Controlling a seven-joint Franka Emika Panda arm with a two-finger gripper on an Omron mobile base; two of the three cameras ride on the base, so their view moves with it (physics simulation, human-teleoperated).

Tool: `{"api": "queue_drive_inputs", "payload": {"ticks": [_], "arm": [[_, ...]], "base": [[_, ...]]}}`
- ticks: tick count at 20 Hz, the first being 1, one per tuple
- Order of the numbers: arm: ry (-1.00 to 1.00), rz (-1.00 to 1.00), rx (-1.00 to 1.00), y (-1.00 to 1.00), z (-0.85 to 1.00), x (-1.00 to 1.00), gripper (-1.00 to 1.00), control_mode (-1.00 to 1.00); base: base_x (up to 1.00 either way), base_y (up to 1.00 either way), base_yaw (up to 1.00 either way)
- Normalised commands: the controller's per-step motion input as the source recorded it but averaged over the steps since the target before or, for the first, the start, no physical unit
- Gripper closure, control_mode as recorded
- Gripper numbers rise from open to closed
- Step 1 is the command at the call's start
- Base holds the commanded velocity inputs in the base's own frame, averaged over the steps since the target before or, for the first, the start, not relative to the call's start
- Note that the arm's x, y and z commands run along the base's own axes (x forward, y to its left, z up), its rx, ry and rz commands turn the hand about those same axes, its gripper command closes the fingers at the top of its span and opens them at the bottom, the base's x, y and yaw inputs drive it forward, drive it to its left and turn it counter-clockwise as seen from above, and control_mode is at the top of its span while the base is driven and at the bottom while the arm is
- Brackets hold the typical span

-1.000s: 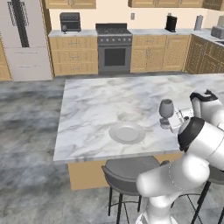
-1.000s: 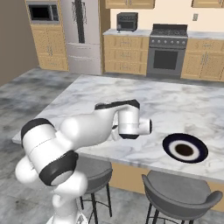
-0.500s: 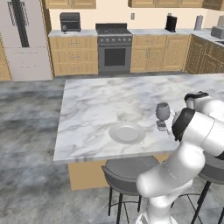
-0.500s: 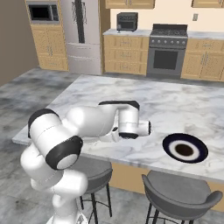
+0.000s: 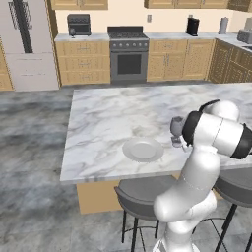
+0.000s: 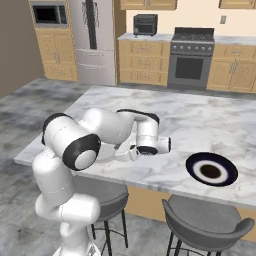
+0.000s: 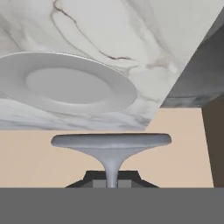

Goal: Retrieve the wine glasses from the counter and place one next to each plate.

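The large white-grey veined marble bench [image 5: 108, 118] looks smooth and polished; the round white plate [image 5: 143, 149] looks matt ceramic; the smoky-grey stemmed glass [image 5: 175, 127] is translucent.

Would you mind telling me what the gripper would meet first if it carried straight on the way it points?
Probably the white plate on the island; the held wine glass leads, though depth is unclear.

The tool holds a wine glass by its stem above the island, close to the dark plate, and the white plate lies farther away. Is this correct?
Not quite: the plates are swapped. In the left base view the wine glass in the tool is close to the white plate; the dark plate lies farther away, as the right base view shows.
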Motion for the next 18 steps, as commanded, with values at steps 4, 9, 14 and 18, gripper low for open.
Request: {"api": "queue_drive_inputs", "payload": {"ticks": [4, 9, 14, 18], "arm": [[0.0, 0.06, 0.0, -0.04, -0.2, 0.29, 1.0, -1.0], [0.0, 0.09, 0.02, -0.24, -0.21, 0.18, 1.0, -1.0], [0.0, 0.09, 0.05, -0.23, -0.3, 0.17, 1.0, -1.0], [0.0, 0.07, 0.05, -0.15, -0.32, 0.11, 1.0, -1.0]], "base": [[0.0, 0.0, 0.0], [0.0, 0.0, 0.0], [0.0, 0.0, 0.0], [0.0, 0.0, 0.0]]}}
